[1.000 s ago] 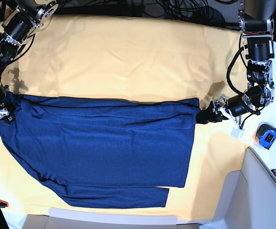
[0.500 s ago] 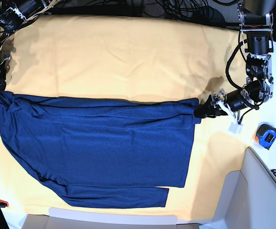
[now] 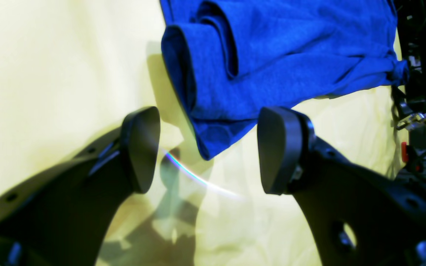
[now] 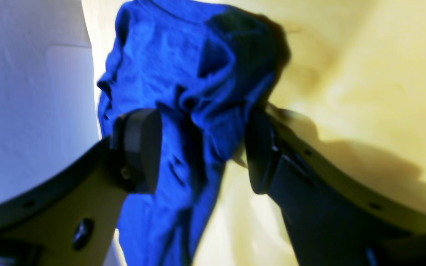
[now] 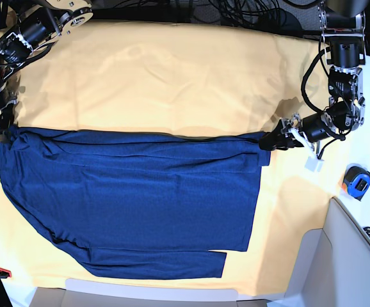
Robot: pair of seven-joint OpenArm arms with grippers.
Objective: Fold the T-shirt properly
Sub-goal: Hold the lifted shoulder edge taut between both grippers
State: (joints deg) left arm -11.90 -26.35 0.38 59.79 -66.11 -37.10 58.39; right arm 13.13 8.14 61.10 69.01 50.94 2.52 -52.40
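Your navy T-shirt [image 5: 130, 198] lying flat across the yellow cloth [image 5: 172, 70] at frame center, your left gripper [image 3: 207, 149] gaping open beside its corner, your right gripper [image 4: 202, 147] spreading wide around a bunched edge at far left

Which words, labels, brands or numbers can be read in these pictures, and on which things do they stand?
No text can be read in any view.
The T-shirt is plain, with no print.
The yellow cloth bears no marks.
The blue tape measure has a dark panel on its face, too small to read.
The white tag by the left gripper looks blank, but it is too small to be sure.
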